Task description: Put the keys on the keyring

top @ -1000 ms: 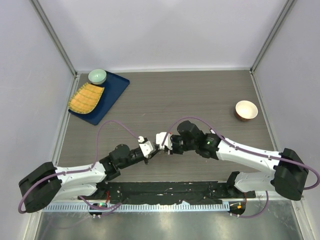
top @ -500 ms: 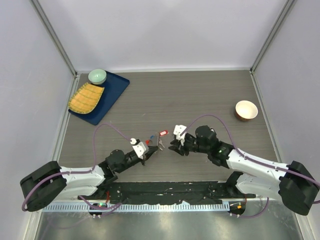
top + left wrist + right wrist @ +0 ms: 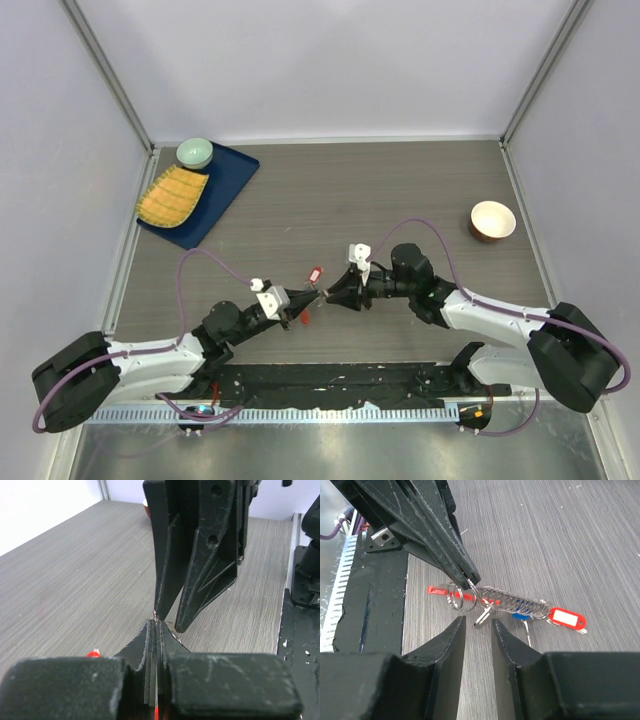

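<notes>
The right gripper (image 3: 477, 620) has opened, jaws empty beside the keyring (image 3: 507, 603). The left gripper (image 3: 469, 583) stays clamped on it, so threading probably continues.

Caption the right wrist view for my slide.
Left gripper pinches the keyring by its end ring; right gripper, open, faces it close by.

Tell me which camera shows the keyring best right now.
Right wrist: the keyring shows in full, coil, red tag and end pinched by the left gripper. Top external shows only small red specks; left wrist hides nearly all behind its own jaws.
</notes>
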Robot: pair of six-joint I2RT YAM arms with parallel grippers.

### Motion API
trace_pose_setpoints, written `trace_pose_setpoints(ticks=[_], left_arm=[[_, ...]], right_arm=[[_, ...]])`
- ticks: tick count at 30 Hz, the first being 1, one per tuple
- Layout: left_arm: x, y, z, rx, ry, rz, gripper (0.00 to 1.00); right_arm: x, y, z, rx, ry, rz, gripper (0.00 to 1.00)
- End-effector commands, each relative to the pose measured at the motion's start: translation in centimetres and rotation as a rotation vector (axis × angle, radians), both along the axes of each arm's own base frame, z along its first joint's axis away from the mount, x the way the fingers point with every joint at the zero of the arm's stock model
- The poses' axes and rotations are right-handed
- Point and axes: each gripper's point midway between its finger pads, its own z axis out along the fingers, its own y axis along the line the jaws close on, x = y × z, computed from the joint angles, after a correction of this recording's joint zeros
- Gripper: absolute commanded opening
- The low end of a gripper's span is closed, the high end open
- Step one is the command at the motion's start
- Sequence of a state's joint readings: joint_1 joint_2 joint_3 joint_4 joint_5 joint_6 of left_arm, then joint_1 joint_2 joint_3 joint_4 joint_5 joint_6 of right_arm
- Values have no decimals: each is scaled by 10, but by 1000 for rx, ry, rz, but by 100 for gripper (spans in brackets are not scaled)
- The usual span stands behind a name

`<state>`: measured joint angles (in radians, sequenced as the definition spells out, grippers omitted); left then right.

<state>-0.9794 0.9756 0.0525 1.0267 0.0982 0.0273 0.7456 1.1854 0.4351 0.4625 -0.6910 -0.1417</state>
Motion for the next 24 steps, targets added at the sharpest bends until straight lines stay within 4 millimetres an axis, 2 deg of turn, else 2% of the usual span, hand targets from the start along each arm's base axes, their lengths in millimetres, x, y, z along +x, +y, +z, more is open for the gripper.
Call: trace_pose_setpoints(ticks=[1,7,13,18,24], left_arm=[[-6,-2,28,-67,-73,-36,0],[-8,-3,30,-47,-88,-53,0],[-8,-3,28,-38,-93,-55,0],[-8,-4,31,-43,-103,-55,0],[-6,-2,35,-52,-113,-45,0]], right_arm=[[8,13,38,90,-87,47,33],[8,12,46,104,-91,70,33],[5,12,48,104,-73,112,23],[-1,14,40,82,-29,154,13],[-8,13,33,61,4,183,12]])
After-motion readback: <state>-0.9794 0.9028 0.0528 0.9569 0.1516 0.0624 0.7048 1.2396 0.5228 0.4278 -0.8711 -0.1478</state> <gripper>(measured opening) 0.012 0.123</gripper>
